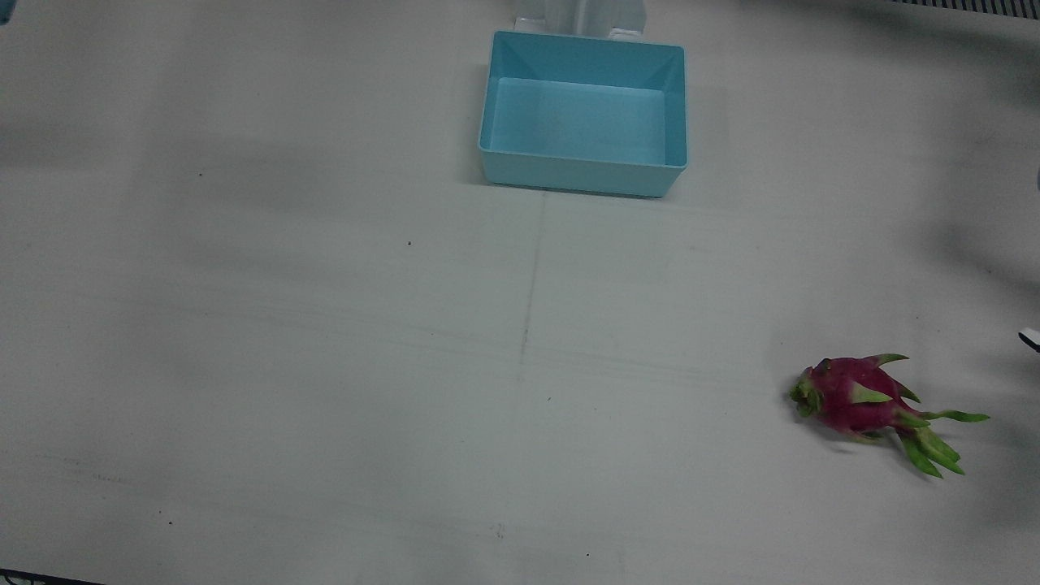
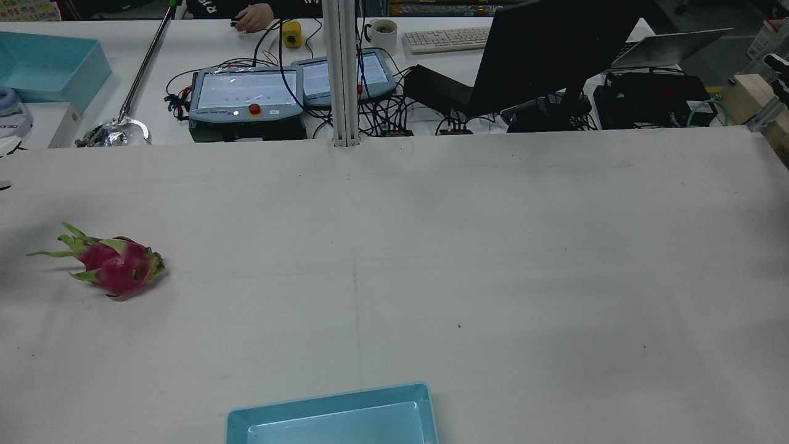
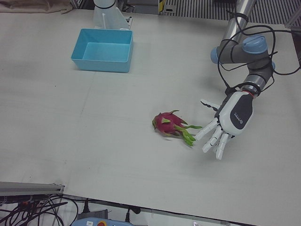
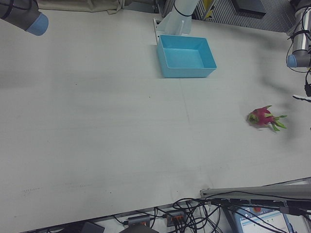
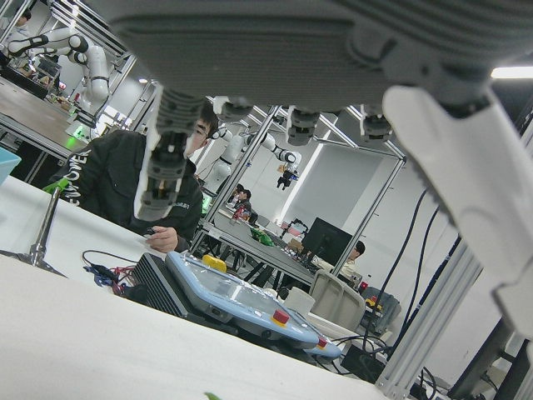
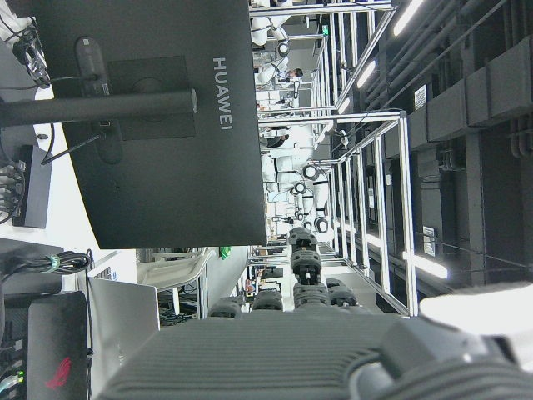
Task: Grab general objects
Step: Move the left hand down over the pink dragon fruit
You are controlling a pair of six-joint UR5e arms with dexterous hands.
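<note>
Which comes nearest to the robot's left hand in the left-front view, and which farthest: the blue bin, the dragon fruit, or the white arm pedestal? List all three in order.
Measured from the left hand:
1. Dragon fruit, just beside the spread fingers, toward the table's middle.
2. Blue bin, far across the table, near the back edge.
3. White arm pedestal, behind the bin at the table's back edge.

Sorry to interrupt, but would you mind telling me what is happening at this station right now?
The robot's left hand hovers open just beside a dragon fruit lying on the white table, not touching it. The blue bin near the robot's side is empty. The right hand itself shows only partly in its own camera, but it is open; whether it is moving is unclear.
</note>
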